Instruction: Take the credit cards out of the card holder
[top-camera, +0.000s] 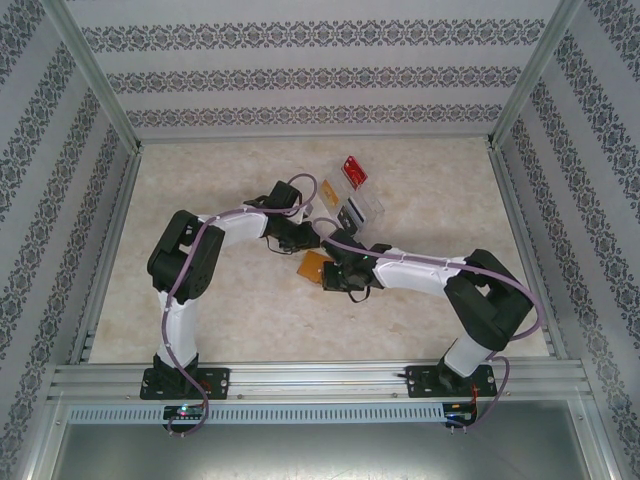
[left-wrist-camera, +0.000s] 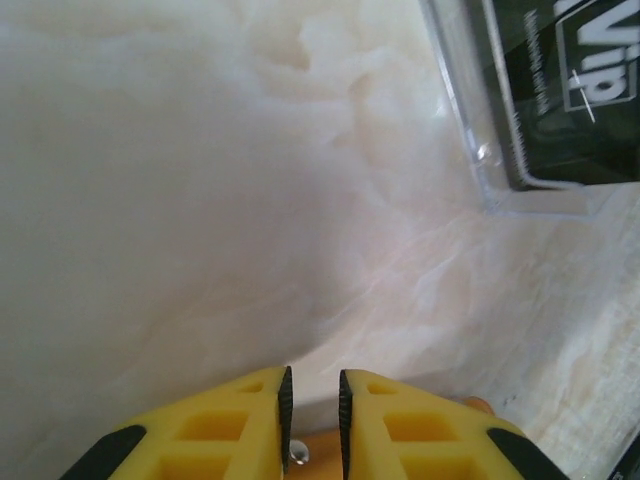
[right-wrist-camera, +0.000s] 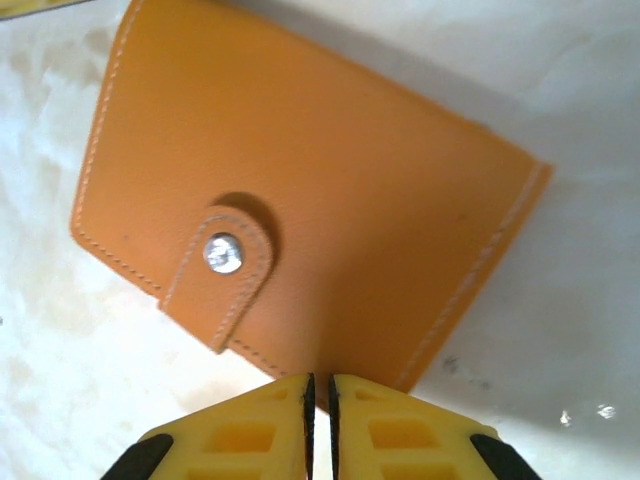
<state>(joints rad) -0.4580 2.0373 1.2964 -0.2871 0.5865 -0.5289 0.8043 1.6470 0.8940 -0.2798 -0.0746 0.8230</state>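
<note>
1. Top external view:
   - The left arm (top-camera: 185, 270) rises from its base, folds at the elbow and reaches right across the pale marbled table (top-camera: 220, 190). The left gripper (top-camera: 298, 238) sits near the middle.
   - The right arm (top-camera: 480, 300) bends the opposite way and stretches left, with the right gripper (top-camera: 336, 276) low over the table.
   - One small, flat, orange-tan card holder (top-camera: 312, 266) lies between the two grippers, touching the right one.
   - Just beyond is one clear plastic rectangular tray (top-camera: 372, 212) holding a dark grey credit card (top-camera: 354, 208) with a pale stripe.
   - One red card (top-camera: 354, 170) lies at the tray's far end.

2. Left wrist view:
   - The left gripper (left-wrist-camera: 312, 420) has yellow fingers standing a narrow gap apart, with nothing between them.
   - The tray (left-wrist-camera: 480, 150) is well ahead to the right.
   - One dark credit card (left-wrist-camera: 570, 100) with white lettering is inside the tray. I cannot tell whether more lie under it.

3. Right wrist view:
   - The card holder (right-wrist-camera: 330, 200) lies closed and flat, with its snap tab (right-wrist-camera: 225, 270) fastened.
   - The right gripper (right-wrist-camera: 320, 400) is drawn to a thin slit at the card holder's near edge. I cannot tell whether it pinches that edge.
</note>
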